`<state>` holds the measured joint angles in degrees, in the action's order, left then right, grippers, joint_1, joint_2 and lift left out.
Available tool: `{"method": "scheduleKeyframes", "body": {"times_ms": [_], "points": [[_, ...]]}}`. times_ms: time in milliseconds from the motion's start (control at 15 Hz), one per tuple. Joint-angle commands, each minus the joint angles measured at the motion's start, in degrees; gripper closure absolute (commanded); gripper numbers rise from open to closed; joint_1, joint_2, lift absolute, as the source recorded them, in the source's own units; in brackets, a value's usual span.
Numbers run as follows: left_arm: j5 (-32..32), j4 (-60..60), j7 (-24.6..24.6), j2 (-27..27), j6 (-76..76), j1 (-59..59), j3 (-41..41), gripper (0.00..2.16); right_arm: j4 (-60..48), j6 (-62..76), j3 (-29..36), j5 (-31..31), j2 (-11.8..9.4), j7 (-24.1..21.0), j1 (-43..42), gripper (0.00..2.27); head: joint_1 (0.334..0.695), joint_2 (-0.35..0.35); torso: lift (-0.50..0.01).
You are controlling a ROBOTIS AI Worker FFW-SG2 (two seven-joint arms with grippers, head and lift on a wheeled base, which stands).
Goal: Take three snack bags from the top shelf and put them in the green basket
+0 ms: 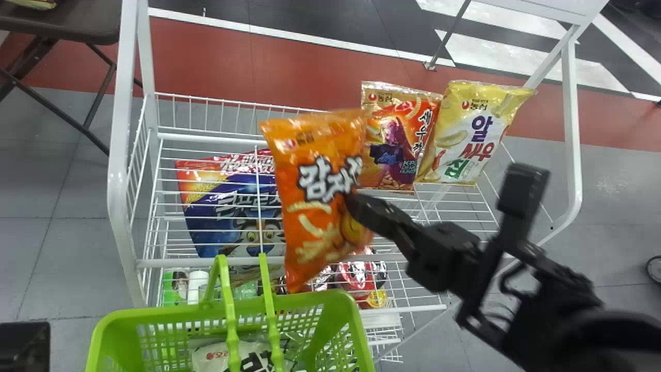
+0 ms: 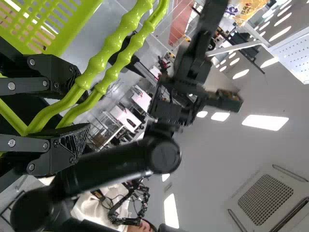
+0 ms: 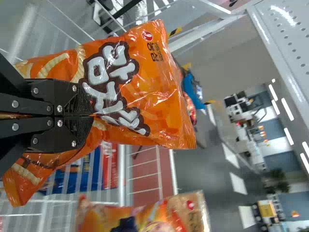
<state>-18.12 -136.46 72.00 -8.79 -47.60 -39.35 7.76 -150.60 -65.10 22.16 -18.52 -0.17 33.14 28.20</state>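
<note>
Orange snack bag (image 1: 312,212) pinched in the right gripper (image 1: 356,204), near the green basket's far rim (image 1: 330,296), red bag (image 1: 395,139) and yellow bag (image 1: 467,132) on the top shelf, left gripper (image 2: 83,108) seemingly spread around the basket handles (image 2: 111,43).

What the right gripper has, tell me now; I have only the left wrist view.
Observer: The right gripper is closed on an orange snack bag.

Operator: Name what sits next to the yellow snack bag on the shelf.

Observer: A red-and-gold snack bag, on its left in the head view.

Operator: Now look inside the green basket and report.

Observer: A mostly white packet lies in it, beneath the handles.
</note>
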Motion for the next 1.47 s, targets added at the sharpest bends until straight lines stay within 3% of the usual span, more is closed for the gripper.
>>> {"method": "scheduleKeyframes", "body": {"times_ms": [0,133,267,467,1000,1400], "points": [[0.1,-0.1,-0.2,0.0,0.0,0.0,0.2,0.86,-7.2,-9.7,7.9,-8.3,0.2,0.0,6.6,2.24,0.695,-0.35,-0.04],[0.1,-0.6,-0.6,0.0,1.1,-1.4,0.1,0.86,-9.5,-21.3,13.0,-13.0,0.2,2.1,7.5,2.24,0.695,-0.35,-0.04],[0.3,-0.8,-1.3,0.0,2.1,-2.0,0.4,0.86,-9.7,-25.0,22.8,-23.7,0.2,4.7,7.4,2.24,0.695,-0.35,-0.04],[0.6,-0.9,-1.4,0.2,2.6,-2.1,1.4,0.86,-9.6,-25.0,25.3,-25.6,0.2,7.2,7.3,2.24,0.695,-0.35,-0.04],[0.9,-1.6,-1.4,0.3,5.4,-2.4,1.9,0.86,0.7,-25.0,13.0,-19.5,0.2,7.7,15.0,2.24,0.695,-0.35,-0.04],[1.8,-2.3,-1.3,0.0,5.4,-2.5,3.1,0.86,4.5,-25.0,0.3,-16.1,-0.2,8.7,14.9,2.24,0.695,-0.35,-0.04]]}}
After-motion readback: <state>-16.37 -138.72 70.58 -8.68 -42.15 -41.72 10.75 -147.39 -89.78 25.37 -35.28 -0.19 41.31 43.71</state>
